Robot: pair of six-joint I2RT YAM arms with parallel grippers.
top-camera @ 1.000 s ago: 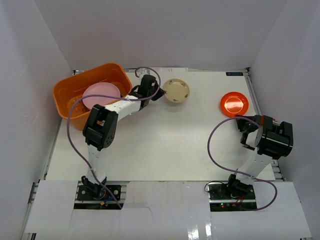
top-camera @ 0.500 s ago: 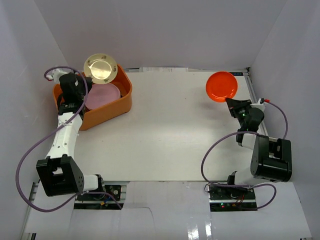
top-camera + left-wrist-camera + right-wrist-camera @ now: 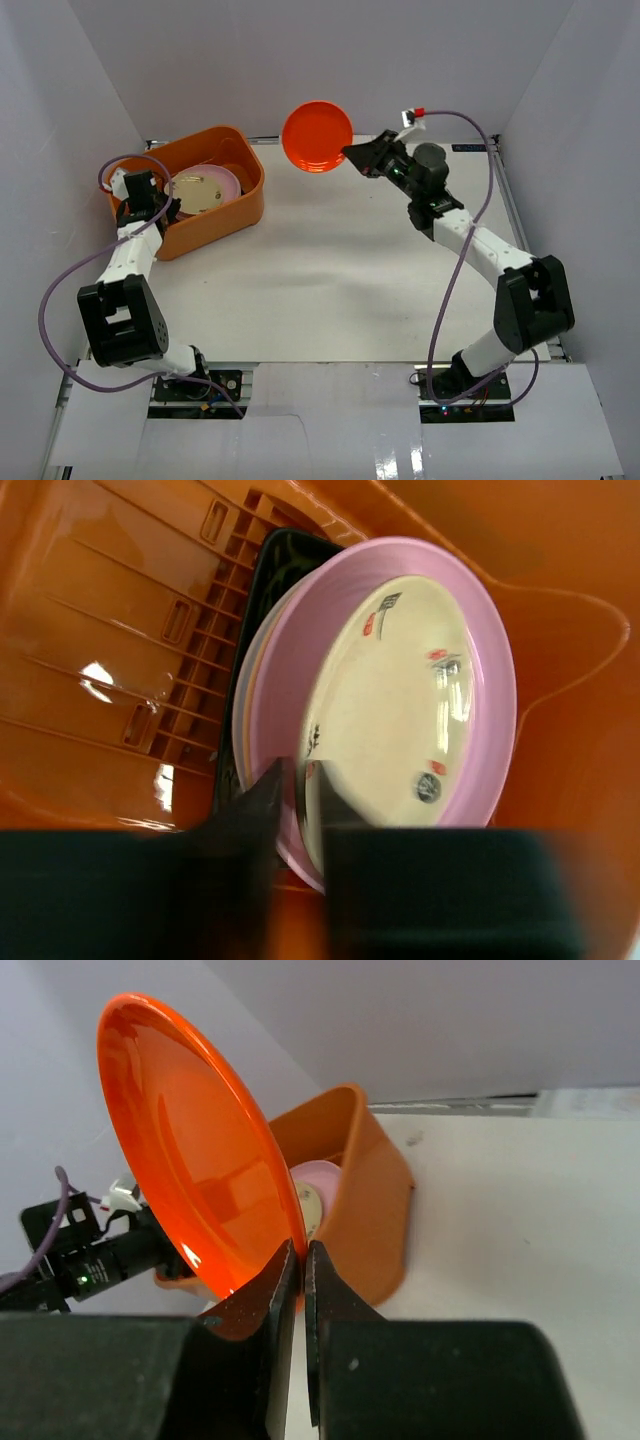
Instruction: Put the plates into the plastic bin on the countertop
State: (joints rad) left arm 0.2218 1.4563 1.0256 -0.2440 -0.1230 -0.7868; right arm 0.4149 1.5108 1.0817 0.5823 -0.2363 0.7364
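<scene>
Landmark: bin [image 3: 252, 200], standing open side up on the countertop [image 3: 330, 290].
Bin axis: the long sides run left to right, with the right end set farther back than the left.
Right gripper [image 3: 300, 1250]: in the air, to the right of the bin's far right corner. The fingers are clamped on the rim of the orange-red plate [image 3: 317, 136].
Orange-red plate, place: clear of the countertop and outside the bin, just beside its far right corner.
Orange-red plate, attitude: held on edge with the disc steeply tilted. The hollow face is turned toward the overhead camera. The gripped edge is the one farthest from the bin, and the free edge points toward the bin.
Left gripper [image 3: 298, 772]: reaching into the bin from its left end. The fingers are drawn close on the near rim of the cream plate [image 3: 395, 705], and the rim passes between them.
Cream plate: inside the bin, lying face up on the pink plate [image 3: 492, 670], with small red and black marks on its face.
Pink plate: inside the bin, on top of a stack, with its rim showing around the cream plate.
Black plate [image 3: 272, 575]: lowest visible in that stack, with one square corner showing over the bin's slotted base.
Between pink and black: thin plate edges, colours unclear.
</scene>
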